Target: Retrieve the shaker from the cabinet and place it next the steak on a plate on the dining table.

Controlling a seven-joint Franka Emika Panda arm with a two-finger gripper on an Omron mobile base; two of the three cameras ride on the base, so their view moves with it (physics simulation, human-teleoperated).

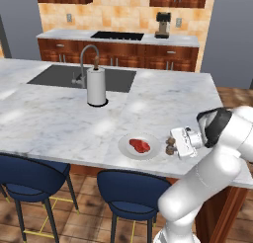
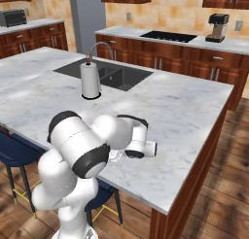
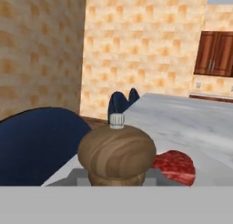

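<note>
Listing what we hold at this moment: one shaker (image 1: 170,145), dark turned wood, sitting just beside the right rim of the plate (image 1: 124,149) near the front edge of the tabletop (image 1: 59,118). One steak (image 1: 140,146), red and flat, lying on that plate. One end effector (image 1: 174,144), reaching in sideways from the right and level with the shaker; in the hand view the shaker's round knob (image 3: 117,150) sits close in front of the camera with the steak (image 3: 175,166) behind it. We judge the end effector to be pinching the shaker, though its fingers are hidden from us and we cannot confirm contact.

Step in hand, as we read it: setting the shaker down next to the steak's plate. To do this well, we would lower until the base rests flat on the marble, keep it upright, stay off the plate rim, then spread the fingers slowly and draw straight back to avoid tipping it.
</note>
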